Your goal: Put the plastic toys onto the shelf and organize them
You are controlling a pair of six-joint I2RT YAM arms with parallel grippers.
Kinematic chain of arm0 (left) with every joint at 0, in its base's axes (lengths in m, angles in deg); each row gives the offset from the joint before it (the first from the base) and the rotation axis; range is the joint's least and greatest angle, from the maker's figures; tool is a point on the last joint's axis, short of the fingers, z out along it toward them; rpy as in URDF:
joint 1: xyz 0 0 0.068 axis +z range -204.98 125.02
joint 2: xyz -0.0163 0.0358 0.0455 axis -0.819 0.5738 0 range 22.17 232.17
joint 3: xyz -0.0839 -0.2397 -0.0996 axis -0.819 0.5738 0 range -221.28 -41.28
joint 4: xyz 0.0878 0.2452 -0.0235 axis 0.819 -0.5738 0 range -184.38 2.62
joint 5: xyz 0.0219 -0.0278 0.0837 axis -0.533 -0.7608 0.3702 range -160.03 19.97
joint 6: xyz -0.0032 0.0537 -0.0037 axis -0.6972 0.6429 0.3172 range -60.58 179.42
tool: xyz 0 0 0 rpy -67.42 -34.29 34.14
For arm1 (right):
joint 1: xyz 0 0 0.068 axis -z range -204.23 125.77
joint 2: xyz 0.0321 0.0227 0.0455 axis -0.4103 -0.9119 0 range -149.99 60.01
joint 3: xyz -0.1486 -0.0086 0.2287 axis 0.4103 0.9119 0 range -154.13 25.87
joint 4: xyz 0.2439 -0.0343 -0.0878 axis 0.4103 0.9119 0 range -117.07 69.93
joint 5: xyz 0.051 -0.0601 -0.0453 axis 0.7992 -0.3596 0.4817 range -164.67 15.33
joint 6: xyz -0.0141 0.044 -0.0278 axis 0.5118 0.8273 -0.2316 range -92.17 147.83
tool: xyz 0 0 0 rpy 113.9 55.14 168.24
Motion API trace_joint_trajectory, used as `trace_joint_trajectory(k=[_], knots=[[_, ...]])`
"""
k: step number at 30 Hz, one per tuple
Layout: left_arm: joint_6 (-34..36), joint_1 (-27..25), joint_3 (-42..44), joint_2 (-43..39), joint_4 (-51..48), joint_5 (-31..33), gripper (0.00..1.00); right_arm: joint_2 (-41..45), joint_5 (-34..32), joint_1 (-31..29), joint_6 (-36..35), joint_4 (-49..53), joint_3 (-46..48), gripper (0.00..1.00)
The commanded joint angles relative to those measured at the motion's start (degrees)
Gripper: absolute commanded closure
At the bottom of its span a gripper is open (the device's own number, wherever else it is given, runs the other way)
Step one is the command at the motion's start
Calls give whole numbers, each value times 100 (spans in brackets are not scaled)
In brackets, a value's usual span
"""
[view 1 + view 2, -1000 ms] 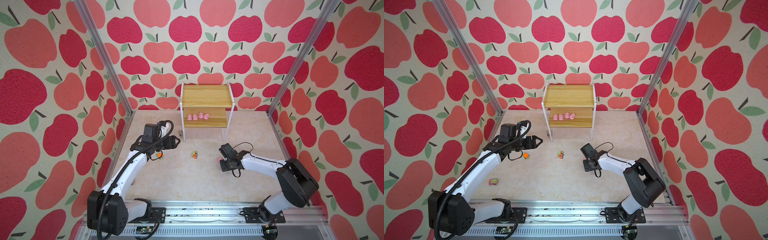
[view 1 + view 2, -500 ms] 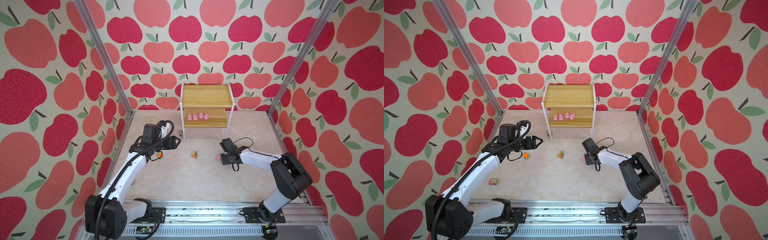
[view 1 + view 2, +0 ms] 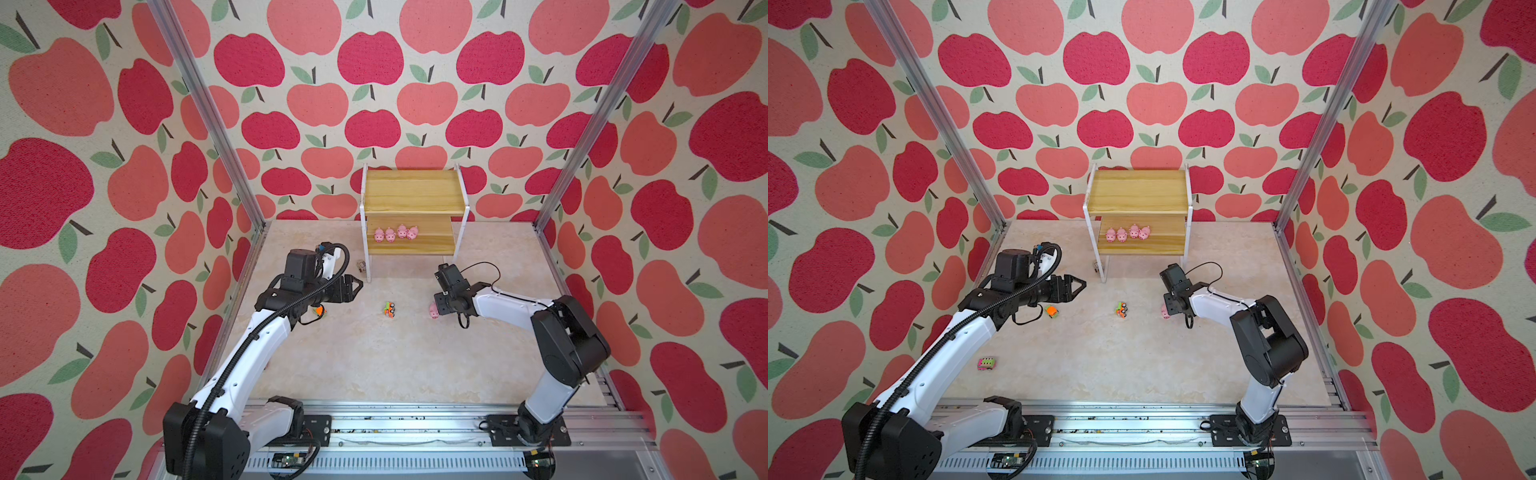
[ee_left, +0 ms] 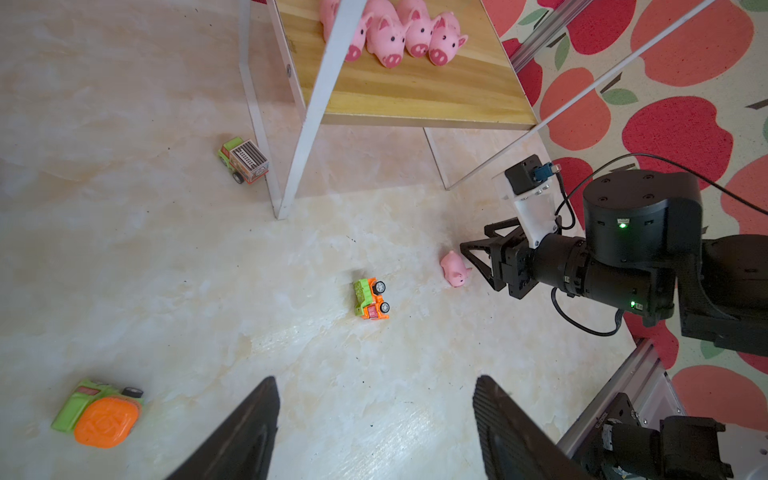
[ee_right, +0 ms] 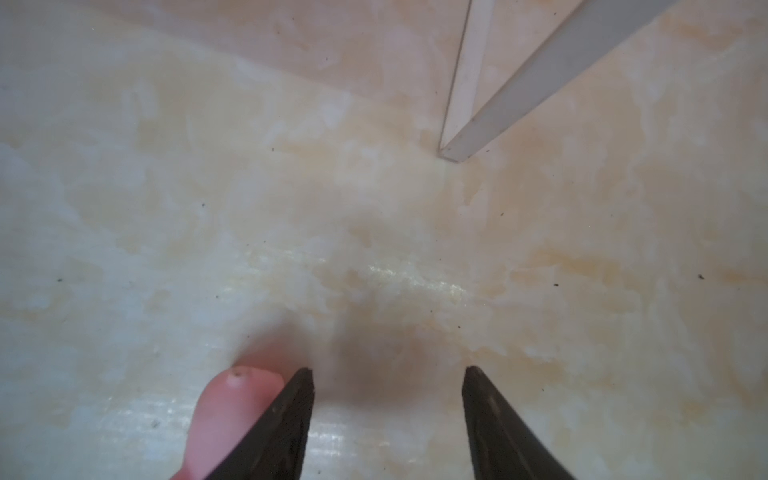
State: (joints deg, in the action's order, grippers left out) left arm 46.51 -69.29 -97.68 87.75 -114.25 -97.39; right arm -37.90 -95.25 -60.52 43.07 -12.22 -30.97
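The shelf [image 3: 413, 195] stands at the back centre, with several pink pigs [image 3: 395, 234] in a row on its lower board. One more pig [image 3: 434, 311] lies on the floor. My right gripper [image 5: 388, 382] is open just above the floor, and that pig [image 5: 232, 411] lies outside one finger, not between them. Toy trucks lie on the floor: a green-orange one [image 3: 389, 309] on its side in the middle, an orange-green one [image 3: 1052, 311] under my left arm, a pink one [image 3: 986, 363] front left. My left gripper [image 4: 374, 380] hovers open and empty.
Another small truck [image 4: 243, 160] rests against the shelf's left front leg [image 4: 291, 166]. Apple-patterned walls with metal posts [image 3: 569, 145] close in three sides. The arm bases sit on a rail [image 3: 395, 432] along the front edge.
My right gripper's jaws have spread wider and its wrist has shifted a little toward the shelf, leaving the floor pig beside one finger. The left arm has barely moved.
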Motion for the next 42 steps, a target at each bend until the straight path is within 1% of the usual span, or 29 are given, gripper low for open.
trace_joint_trajectory(k=[1,5,7,9,11,12,14,19,25,29,32,35,38,40,42], knots=[[194,-28,-68,-211,-172,85,23,815,-302,-36,112,-46,453,39],[177,-51,146,-290,33,24,23,1861,-34,-387,497,-944,1457,38],[153,-77,252,-300,140,-7,23,2288,-3,-642,770,-1723,2104,38],[142,-113,319,-298,217,-23,23,2515,-96,-870,1174,-2447,2684,39],[139,-125,345,-303,257,-67,23,2554,-345,-1116,1445,-3103,3097,40],[139,-130,349,-300,259,-92,23,2515,-511,-1240,1566,-3289,3204,40],[148,-134,361,-375,289,-149,23,2283,-738,-1432,1587,-3797,3354,41],[134,-152,376,-511,347,-236,23,1440,-869,-1714,1587,-5040,3521,41],[148,-160,410,-682,345,-200,23,653,-1244,-1785,1863,-5571,3486,42],[182,-160,419,-750,316,-159,23,374,-1314,-1776,1811,-5562,3317,44],[183,-169,429,-788,317,-148,23,93,-1247,-1712,1745,-5675,3224,46],[192,-170,437,-768,334,-130,23,-170,-1101,-1616,1654,-5884,3154,53],[183,-187,429,-701,353,-162,23,-353,-970,-1501,1549,-6101,3124,65],[183,-204,420,-657,341,-166,23,-222,-931,-1466,1395,-6055,3163,77],[196,-213,420,-655,340,-165,23,142,-925,-1430,1230,-5868,3272,86]])
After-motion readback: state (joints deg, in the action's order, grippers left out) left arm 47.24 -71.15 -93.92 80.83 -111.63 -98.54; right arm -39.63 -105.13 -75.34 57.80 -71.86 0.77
